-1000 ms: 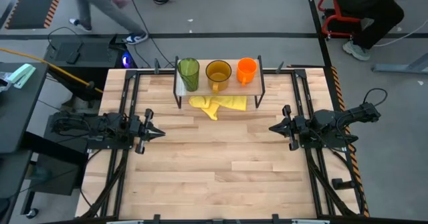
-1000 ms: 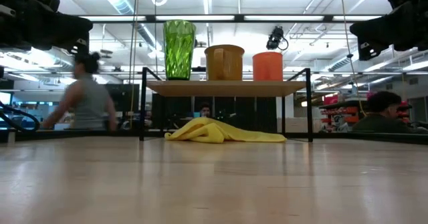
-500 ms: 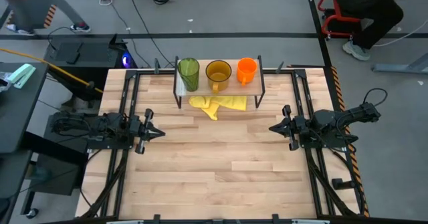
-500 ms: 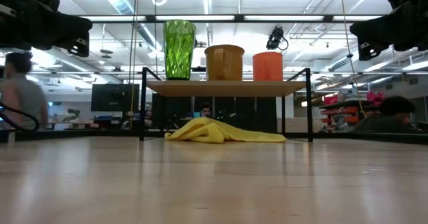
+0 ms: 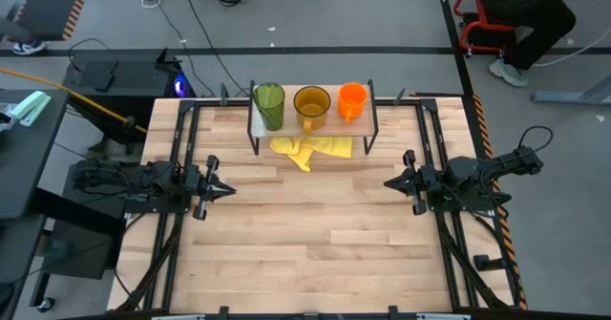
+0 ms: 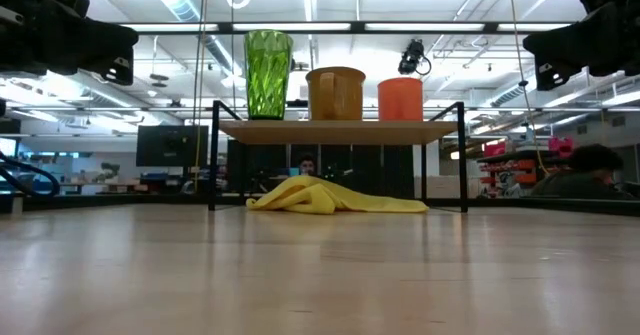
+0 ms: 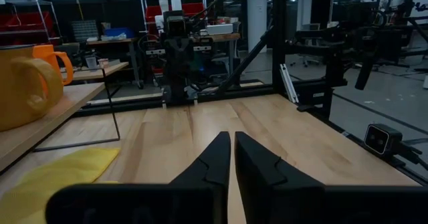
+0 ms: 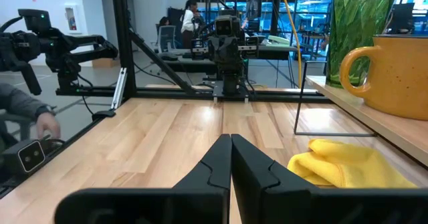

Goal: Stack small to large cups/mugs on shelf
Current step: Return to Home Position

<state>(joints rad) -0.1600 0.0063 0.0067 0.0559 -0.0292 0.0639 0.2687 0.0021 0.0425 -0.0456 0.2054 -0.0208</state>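
Observation:
Three cups stand upright in a row on the shelf (image 5: 313, 126) at the table's far edge: the tall olive-green tumbler (image 5: 268, 103) (image 6: 268, 73) at the left, the amber mug (image 5: 311, 104) (image 6: 335, 93) in the middle, the small orange mug (image 5: 351, 100) (image 6: 400, 99) at the right. My left gripper (image 5: 227, 189) (image 7: 232, 144) hovers shut over the table's left side, pointing right. My right gripper (image 5: 389, 182) (image 8: 231, 145) hovers shut over the right side, pointing left. Both are well clear of the shelf.
A crumpled yellow cloth (image 5: 315, 149) (image 6: 335, 198) lies on the table under the shelf and spills out toward the near side. Bare wooden tabletop (image 5: 315, 234) stretches between the two grippers. A person sits beyond the table's far right corner (image 5: 525, 14).
Neither arm nor any cup has moved. A person walking behind the table's far left corner has almost passed out of the high view to the left.

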